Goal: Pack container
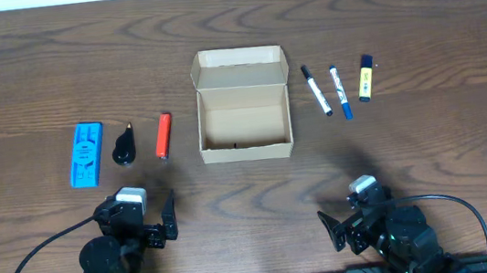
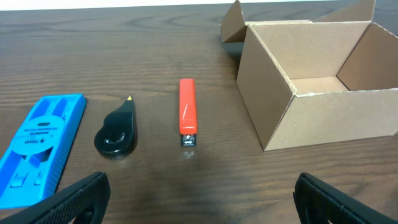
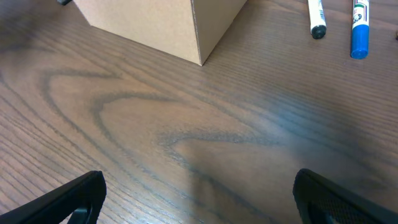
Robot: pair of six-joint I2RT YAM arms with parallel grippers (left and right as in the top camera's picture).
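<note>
The brown cardboard container (image 1: 244, 125) stands open at the table's middle, flap lid folded back, and looks empty. It also shows in the left wrist view (image 2: 317, 102) and the right wrist view (image 3: 161, 25). Left of it lie a red stapler (image 1: 162, 136) (image 2: 187, 112), a black tape dispenser (image 1: 123, 147) (image 2: 117, 129) and a blue case (image 1: 86, 154) (image 2: 37, 146). Right of it lie a black marker (image 1: 315, 90) (image 3: 316, 15), a blue marker (image 1: 340, 91) (image 3: 360, 28) and a yellow highlighter (image 1: 365, 78). My left gripper (image 2: 199, 196) and right gripper (image 3: 199, 193) are open and empty near the front edge.
Wooden table (image 1: 428, 143) all around. Black cables (image 1: 37, 261) run from both arm bases at the front edge.
</note>
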